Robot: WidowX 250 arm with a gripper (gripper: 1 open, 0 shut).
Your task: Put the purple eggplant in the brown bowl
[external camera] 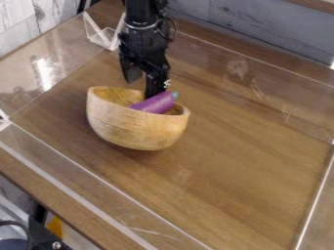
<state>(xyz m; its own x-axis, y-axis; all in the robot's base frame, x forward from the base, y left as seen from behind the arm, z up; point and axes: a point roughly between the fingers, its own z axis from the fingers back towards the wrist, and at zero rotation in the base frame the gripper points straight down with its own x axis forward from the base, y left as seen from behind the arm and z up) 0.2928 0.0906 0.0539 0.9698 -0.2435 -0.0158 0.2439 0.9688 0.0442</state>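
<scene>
Purple eggplant is in brown bowl, i.e. task obj inside target container. Lies at a slant, teal stem cap toward upper R of pic, body running down-L into bowl. Only upper pt of eggplant visible; lower pt hidden behind near wall of bowl. Cap end is up by the rim, on the gripper side; can't tell if it touches the rim.

Bowl is round, light wood w/ visible grain. Not level: tilted, near side up, opening leaning away from cam twd gripper, so lots of outer wall shows & only a narrow bit of the inside. L end of rim sits higher in pic than R end. Can't tell how much of the base is on the table.

Gripper is black, comes down from top of pic, right at far side of bowl, just beside eggplant. Pincer is open, fingers apart, nothing clamped btwn them. Tips are at/near far rim; exact contact w/ bowl or eggplant unclear.

Tabletop is brown wood. Bowl is on L half, btwn L edge and middle. Shiny glare on surface twd upper-L corner. Clear/whitish piece next to the arm, L side, blurry. Black cables at bottom-L corner of pic, off the table edge. Gray panel behind far edge, upper R.
</scene>
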